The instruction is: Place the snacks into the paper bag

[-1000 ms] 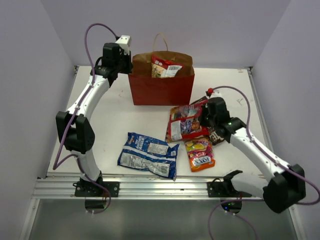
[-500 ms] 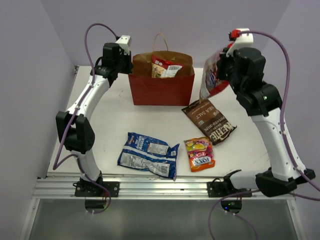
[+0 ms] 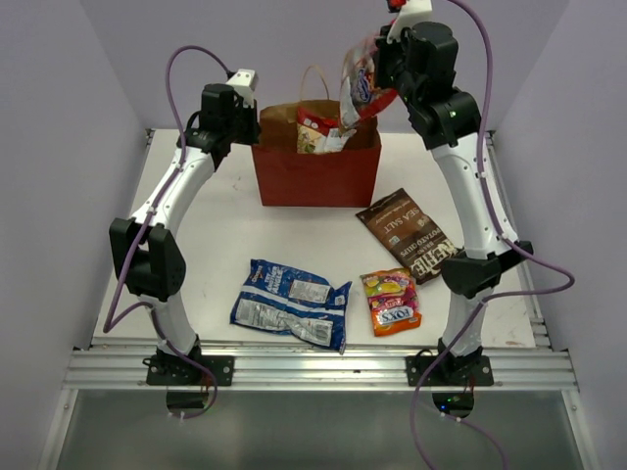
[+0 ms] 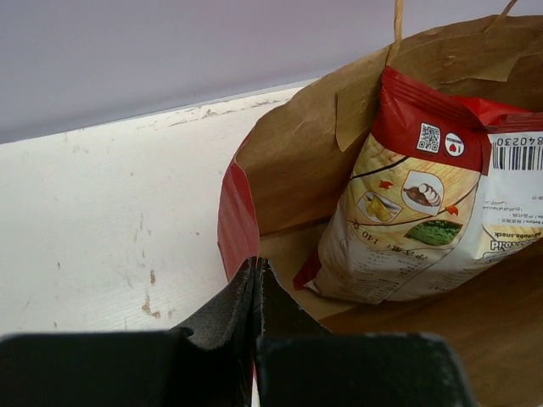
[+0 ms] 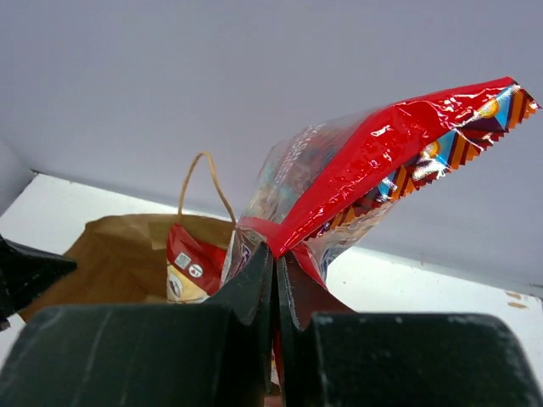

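My left gripper (image 4: 256, 284) is pinched shut on the left rim of the paper bag (image 3: 315, 178). The blue-white packet (image 3: 289, 304) lies on the table (image 3: 225, 225), its print too small for me to read. Inside the paper bag stands the white-yellow-red bag (image 4: 407, 212), with 840230 printed by its barcode. My right gripper (image 5: 273, 254) is clamped on the red candy bag (image 5: 382, 144), held above the paper bag's right side. On the table, the small candy bag (image 3: 392, 302) reads FOX'S and the brown chip bag (image 3: 409, 233) reads SEA SALT.

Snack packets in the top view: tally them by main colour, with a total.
Red packet: 1
White-yellow-red packet: 1
Brown packet: 1
Blue-white packet: 1
Orange packet: 1
Total: 5
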`<state>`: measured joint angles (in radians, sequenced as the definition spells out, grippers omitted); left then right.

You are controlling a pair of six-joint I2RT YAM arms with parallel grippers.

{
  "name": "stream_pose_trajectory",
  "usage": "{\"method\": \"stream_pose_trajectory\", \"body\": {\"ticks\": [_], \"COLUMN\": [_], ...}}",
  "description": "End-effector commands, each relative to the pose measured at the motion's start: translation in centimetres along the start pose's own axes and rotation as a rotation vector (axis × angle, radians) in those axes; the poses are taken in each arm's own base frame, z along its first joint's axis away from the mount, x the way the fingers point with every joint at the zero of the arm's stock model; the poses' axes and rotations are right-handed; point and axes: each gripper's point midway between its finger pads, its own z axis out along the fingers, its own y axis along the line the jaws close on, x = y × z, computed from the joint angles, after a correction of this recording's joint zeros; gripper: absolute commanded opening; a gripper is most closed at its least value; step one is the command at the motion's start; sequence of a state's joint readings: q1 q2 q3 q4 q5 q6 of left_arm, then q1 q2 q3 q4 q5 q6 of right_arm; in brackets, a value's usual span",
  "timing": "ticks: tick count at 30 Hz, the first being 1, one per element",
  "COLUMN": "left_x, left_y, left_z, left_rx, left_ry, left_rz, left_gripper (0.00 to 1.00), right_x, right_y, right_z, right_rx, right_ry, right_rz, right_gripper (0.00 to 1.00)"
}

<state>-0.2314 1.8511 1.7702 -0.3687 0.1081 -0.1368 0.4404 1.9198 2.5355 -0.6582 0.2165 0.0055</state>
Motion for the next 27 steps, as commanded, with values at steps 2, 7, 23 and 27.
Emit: {"method": "stream_pose_trajectory", "body": {"ticks": [2, 7, 23, 27], "left_x": [-1.5, -1.4, -2.0, -2.1], "left_y": [-0.4, -0.4, -0.6, -0.7], "left_z": [-1.1, -1.1, -1.6, -1.8], "left_rx": [0.015, 0.017, 0.024, 0.027], "left_ry": [-0.042, -0.038, -0.053, -0.057], "left_rz": [0.021, 0.019, 0.021, 0.023], "left_gripper": [0.0, 0.0, 0.0, 0.0], "right_x": [-12.2, -7.8, -1.1, -1.8], "right_y": [1.1, 3.5, 3.7, 3.9], "right_z": [-4.1, -2.2, -5.0, -5.6], "right_rx": [-0.11, -0.213, -0.263, -0.295], "right_ry": [-0.398, -0.289, -0.048, -0.006], "right_rz": [0.102, 0.085, -0.04, -0.087], "right_gripper": [0.02, 0.03, 0.05, 0.07]}}
